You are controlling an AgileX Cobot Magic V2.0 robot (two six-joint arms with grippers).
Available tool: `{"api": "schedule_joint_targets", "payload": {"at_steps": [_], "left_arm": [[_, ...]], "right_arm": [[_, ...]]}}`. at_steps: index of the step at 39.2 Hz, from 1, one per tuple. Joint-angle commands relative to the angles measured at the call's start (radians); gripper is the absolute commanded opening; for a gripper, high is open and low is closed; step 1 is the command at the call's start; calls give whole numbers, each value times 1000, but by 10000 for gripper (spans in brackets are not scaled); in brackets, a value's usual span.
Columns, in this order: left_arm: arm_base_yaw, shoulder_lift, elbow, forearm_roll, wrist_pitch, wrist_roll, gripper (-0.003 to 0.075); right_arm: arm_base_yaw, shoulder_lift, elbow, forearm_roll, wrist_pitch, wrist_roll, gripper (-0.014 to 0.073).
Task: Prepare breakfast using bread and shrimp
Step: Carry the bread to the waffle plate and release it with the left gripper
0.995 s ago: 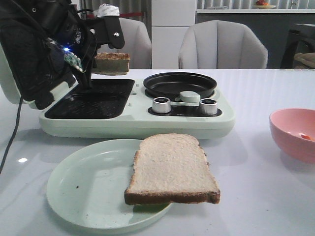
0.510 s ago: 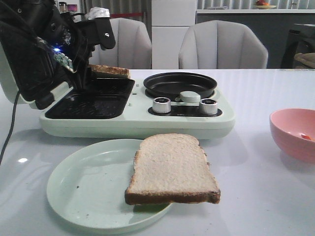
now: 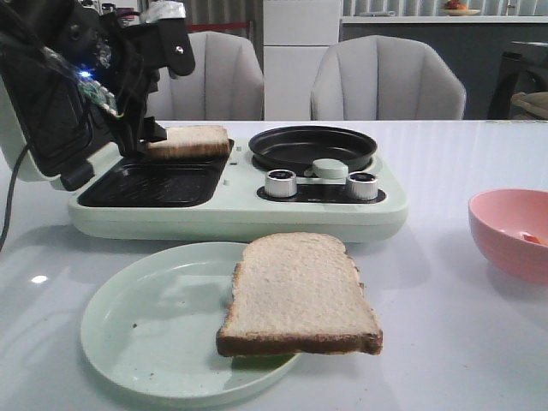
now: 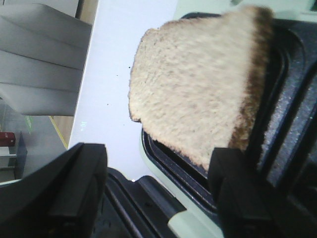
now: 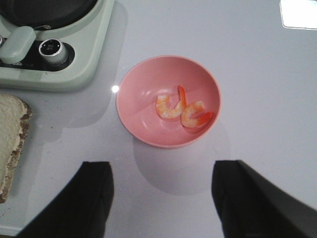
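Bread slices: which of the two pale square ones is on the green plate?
The nearer pale square bread slice, overhanging the round pale green plate. The other slice rests on the sandwich maker's black grill.

Front view: pink bowl (image 3: pixel 512 231) cut by the right edge, its shrimp only an orange sliver at the rim; left gripper's fingertips lost in dark arm clutter by the far bread slice (image 3: pixel 188 139). Left wrist: that slice is blurred, top corner just inside the frame. Right wrist: near slice (image 5: pixel 11 141) cut off.

Bread (image 3: pixel 298 291) on plate; shrimp (image 5: pixel 184 110) in bowl
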Motion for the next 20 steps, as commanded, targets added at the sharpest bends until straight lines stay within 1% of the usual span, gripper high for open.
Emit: {"api": "schedule_joint_targets", "payload": {"at_steps": [1, 4, 7, 11, 17, 20], "left_arm": [[-21, -138, 41, 15, 32, -26, 490], [-53, -200, 106, 15, 99, -62, 490], [-101, -263, 170, 15, 188, -139, 490], [-174, -363, 257, -3, 244, -231, 490], [-292, -502, 353, -75, 252, -236, 490], [-349, -565, 393, -113, 292, -236, 490]], "right_arm": [[-6, 1, -34, 0, -63, -9, 538], [-6, 1, -34, 0, -63, -9, 538], [-6, 1, -34, 0, -63, -9, 538], [-6, 1, -34, 0, -63, -9, 538], [-6, 1, -34, 0, -63, -9, 538], [-6, 1, -34, 0, -63, -9, 538]]}}
